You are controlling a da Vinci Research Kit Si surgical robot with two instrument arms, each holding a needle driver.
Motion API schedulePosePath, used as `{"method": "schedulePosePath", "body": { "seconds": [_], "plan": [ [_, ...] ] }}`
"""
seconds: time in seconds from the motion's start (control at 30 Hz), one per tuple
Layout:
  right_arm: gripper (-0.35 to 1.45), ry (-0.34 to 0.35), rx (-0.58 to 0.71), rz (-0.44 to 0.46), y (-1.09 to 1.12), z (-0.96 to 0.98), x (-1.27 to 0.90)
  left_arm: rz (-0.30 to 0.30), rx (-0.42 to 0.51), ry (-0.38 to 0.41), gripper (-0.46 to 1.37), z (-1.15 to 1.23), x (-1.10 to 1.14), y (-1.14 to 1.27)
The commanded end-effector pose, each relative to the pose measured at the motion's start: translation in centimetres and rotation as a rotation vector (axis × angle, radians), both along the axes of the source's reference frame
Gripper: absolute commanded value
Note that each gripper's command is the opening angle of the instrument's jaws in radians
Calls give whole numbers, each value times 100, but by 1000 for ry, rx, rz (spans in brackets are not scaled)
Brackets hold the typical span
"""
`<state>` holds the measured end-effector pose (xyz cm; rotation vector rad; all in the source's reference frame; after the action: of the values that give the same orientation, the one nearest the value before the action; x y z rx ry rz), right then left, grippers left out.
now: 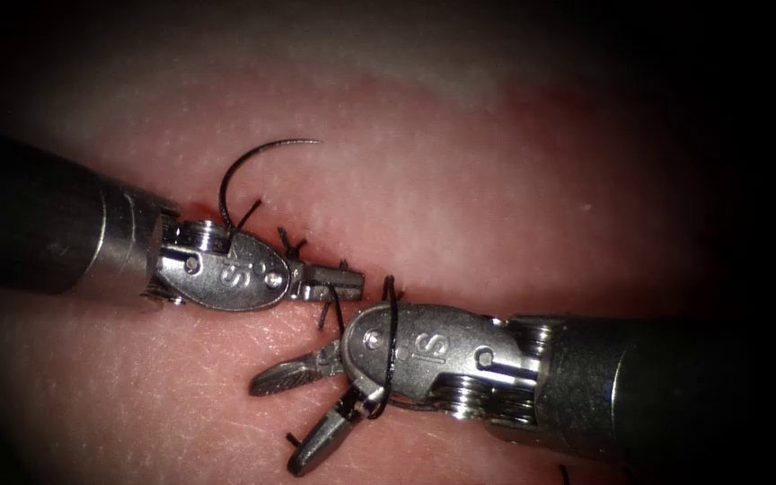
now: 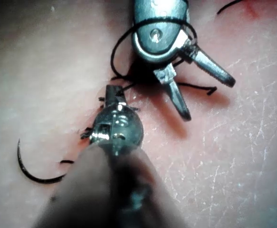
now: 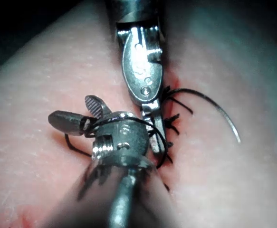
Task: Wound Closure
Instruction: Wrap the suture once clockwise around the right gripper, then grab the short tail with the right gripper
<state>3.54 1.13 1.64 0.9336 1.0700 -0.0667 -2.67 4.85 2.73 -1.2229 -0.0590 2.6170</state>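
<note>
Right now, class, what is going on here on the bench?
The right tool has its jaws open, holding nothing, with a loop of thread wound round its wrist. The left tool has its jaws shut, seemingly on the thread near the stitched cut. The needle lies free on the tissue, in neither tool.

Surgical training bench, pale tissue [image 1: 496, 198] slab under endoscope light, stitched cut [image 1: 316, 260], curved needle [image 1: 253, 166]
</note>
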Motion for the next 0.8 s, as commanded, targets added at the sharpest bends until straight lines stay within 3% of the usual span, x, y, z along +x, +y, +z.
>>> {"method": "schedulePosePath", "body": {
  "seconds": [0.03,0.27,0.33,0.37,0.43,0.47,0.57,0.8],
  "plan": [
    [118,0,-4,-16,-4,2,0,5,4,-2,-35,0,1,0],
    [108,-6,-25,-49,-16,10,1,4,9,-4,-35,0,4,-1],
    [89,-5,-24,-50,-15,9,0,5,8,-4,-35,0,5,-2],
    [72,-8,-19,-50,-14,8,0,5,8,-4,-35,0,5,-2],
    [-26,-28,1,-59,-12,6,-1,5,8,-4,-35,0,6,-3],
    [-35,-46,11,-65,-11,6,-1,5,8,-4,-35,0,6,-3],
    [-35,-147,22,-113,-9,6,3,6,8,-4,-35,-1,7,-4],
    [-35,-162,14,-113,-8,6,6,6,8,-4,-35,-2,7,-6]
  ]
}}
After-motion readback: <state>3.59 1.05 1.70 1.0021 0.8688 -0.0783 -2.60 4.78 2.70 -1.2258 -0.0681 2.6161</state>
